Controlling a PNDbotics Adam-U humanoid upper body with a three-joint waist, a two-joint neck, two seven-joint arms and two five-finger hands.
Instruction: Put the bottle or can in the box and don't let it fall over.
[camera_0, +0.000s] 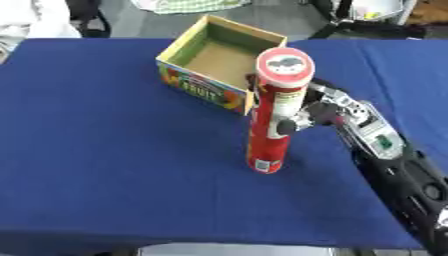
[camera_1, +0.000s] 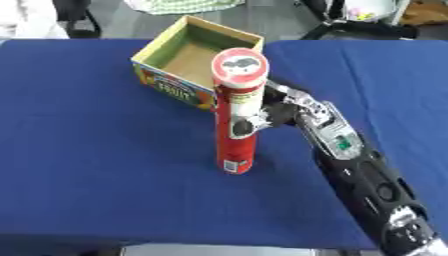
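Observation:
A tall red can (camera_0: 273, 120) with a white-and-red lid stands upright in the middle of the blue table, leaning slightly. My right hand (camera_0: 330, 112) comes in from the lower right and is open around the can at mid height. Its thumb (camera_0: 285, 126) lies across the can's front and its fingers go round the back. The open cardboard box (camera_0: 199, 87), with fruit print on its side, sits just behind and left of the can, its near corner almost touching it. The box looks empty inside. My left hand is out of sight.
The blue cloth covers the table (camera_0: 105, 150), with wide bare areas left of the can and in front of it. The table's front edge runs along the bottom. Black stands (camera_0: 367, 27) and a cloth bundle (camera_0: 188, 5) lie beyond the far edge.

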